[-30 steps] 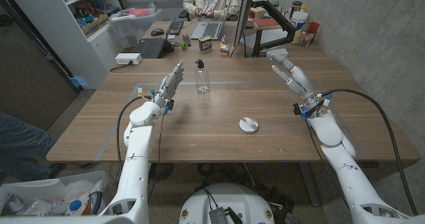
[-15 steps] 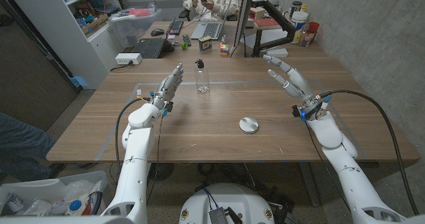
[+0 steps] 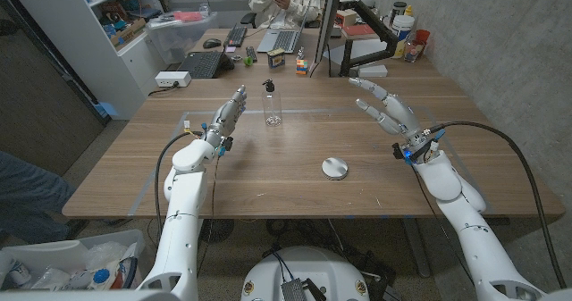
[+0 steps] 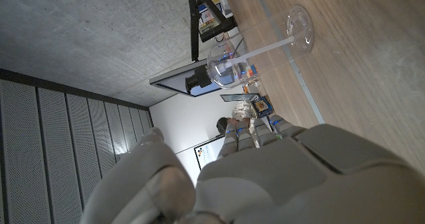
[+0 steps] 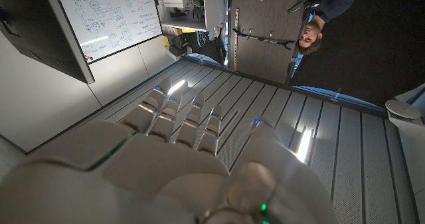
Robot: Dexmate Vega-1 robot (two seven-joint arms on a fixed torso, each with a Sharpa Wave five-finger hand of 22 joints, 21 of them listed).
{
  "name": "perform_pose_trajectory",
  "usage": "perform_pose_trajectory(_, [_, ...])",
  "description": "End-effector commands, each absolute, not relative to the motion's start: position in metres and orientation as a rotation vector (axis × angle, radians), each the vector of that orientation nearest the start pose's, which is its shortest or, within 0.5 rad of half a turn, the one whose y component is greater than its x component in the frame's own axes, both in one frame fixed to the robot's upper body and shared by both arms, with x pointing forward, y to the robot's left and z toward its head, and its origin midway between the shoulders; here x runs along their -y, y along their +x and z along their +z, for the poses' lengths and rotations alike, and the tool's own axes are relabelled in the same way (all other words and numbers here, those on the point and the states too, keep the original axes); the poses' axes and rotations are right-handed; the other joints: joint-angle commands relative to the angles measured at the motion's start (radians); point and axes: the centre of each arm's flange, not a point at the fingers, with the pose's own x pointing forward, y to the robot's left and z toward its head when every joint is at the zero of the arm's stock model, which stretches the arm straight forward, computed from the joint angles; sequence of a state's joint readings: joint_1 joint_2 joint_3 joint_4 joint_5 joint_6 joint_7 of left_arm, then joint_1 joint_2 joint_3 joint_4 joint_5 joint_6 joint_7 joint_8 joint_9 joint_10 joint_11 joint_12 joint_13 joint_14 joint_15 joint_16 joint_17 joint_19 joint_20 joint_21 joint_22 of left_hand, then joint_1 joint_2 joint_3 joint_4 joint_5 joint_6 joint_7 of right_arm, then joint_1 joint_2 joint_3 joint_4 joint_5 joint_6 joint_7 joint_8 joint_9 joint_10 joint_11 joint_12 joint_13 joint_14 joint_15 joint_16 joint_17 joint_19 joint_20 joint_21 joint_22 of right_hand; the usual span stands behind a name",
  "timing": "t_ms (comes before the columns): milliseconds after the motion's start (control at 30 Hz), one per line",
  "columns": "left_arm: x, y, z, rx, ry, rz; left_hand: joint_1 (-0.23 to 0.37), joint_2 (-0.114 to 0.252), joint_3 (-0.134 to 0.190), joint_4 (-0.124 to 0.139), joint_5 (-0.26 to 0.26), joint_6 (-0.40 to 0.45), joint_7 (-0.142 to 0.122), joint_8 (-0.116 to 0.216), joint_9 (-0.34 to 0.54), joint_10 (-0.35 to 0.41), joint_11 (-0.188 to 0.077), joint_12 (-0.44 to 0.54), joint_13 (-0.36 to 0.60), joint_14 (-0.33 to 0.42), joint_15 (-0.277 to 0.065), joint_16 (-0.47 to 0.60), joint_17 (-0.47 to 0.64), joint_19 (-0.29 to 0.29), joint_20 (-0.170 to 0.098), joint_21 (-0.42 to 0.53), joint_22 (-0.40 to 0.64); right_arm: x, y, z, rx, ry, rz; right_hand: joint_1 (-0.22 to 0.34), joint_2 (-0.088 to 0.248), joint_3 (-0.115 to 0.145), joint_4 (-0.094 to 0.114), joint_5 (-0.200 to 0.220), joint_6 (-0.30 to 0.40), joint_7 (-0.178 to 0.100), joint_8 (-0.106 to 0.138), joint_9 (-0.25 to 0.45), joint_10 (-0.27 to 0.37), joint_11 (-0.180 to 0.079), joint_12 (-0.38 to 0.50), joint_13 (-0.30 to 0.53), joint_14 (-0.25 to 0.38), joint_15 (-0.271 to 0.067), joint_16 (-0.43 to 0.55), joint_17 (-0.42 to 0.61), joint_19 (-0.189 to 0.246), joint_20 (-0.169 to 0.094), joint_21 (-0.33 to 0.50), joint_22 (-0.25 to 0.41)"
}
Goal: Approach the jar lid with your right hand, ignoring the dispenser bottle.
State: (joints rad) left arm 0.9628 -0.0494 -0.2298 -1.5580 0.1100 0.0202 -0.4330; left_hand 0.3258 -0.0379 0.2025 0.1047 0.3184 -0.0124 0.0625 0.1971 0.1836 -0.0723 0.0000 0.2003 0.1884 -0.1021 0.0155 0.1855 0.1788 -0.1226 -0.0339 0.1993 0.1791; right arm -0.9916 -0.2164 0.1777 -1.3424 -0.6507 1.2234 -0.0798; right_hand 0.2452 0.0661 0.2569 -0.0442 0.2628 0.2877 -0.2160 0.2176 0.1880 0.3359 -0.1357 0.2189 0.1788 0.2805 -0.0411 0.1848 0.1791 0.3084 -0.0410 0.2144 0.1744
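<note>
Jar lid (image 3: 335, 168) sits flat on the wooden table (image 3: 268, 180), right of centre, toward the near edge, nothing touching it. My right hand (image 3: 386, 106) is raised over the table's far right part, fingers spread, holding nothing, well apart from the lid, which lies nearer me and toward the middle. I avoid "largest first" guesswork on scale: table, then arms, then small items. Left hand (image 3: 229, 115) stands by the left side with fingers extended and close together, empty, just beside the clear dispenser bottle (image 3: 272, 104), which stands upright on the far middle. Risks as I judge them: the right wrist view points at the room, not the table, so I'd be descending on the lid from the head view alone and could overshoot or land on the lid's edge and skid it. Sweeping too far toward the middle could drift toward the bottle; it's well apart from the lid, so low odds. Path from hand to lid looks open. Laptops and clutter at the far end, person seated behind; not in the way.
</note>
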Motion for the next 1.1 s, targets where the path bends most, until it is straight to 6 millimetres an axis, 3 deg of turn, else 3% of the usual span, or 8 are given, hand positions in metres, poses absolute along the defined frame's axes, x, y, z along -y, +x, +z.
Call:
perform_pose_trajectory(33, [-0.281, 0.623, -0.019, 0.555, 0.102, -0.185, 0.002, 0.013, -0.005, -0.001, 0.003, 0.007, 0.002, 0.003, 0.004, -0.005, -0.003, 0.002, 0.002, -0.009, 0.001, 0.002, 0.005, -0.006, -0.011, 0.000, 0.002, 0.252, 0.507, -0.018, 1.481, -0.920, 0.112, -0.005, -0.008, 0.003, -0.003, 0.006, 0.004, -0.004, -0.006, 0.003, 0.001, -0.005, 0.003, 0.005, 0.006, -0.077, 0.000, 0.002, 0.004, -0.028, -0.003, 0.004])
perform_pose_trajectory(367, [-0.285, 0.623, -0.018, 0.559, 0.094, -0.186, 0.003, 0.014, -0.006, -0.001, 0.002, 0.008, 0.002, 0.003, 0.004, -0.006, -0.001, 0.002, 0.002, -0.010, 0.001, 0.002, 0.006, -0.008, -0.009, 0.000, 0.002, 0.243, 0.508, -0.022, 1.481, -0.969, 0.126, -0.006, -0.007, 0.002, -0.004, 0.010, 0.007, -0.004, -0.007, 0.003, 0.002, -0.008, 0.002, 0.005, 0.010, -0.096, 0.001, 0.002, 0.004, -0.025, -0.006, 0.005])
perform_pose_trajectory(1100, [-0.292, 0.623, -0.018, 0.558, 0.089, -0.183, 0.004, 0.016, -0.009, -0.002, 0.002, 0.010, 0.001, 0.003, 0.005, -0.005, -0.002, 0.002, 0.002, -0.009, 0.002, 0.002, 0.006, -0.008, -0.009, 0.000, 0.002, 0.235, 0.510, -0.023, 1.493, -1.075, 0.129, -0.007, -0.008, 0.002, -0.007, 0.016, 0.019, -0.004, -0.007, 0.004, 0.008, -0.021, 0.003, 0.005, 0.009, -0.096, 0.000, 0.002, 0.004, -0.023, -0.009, 0.005])
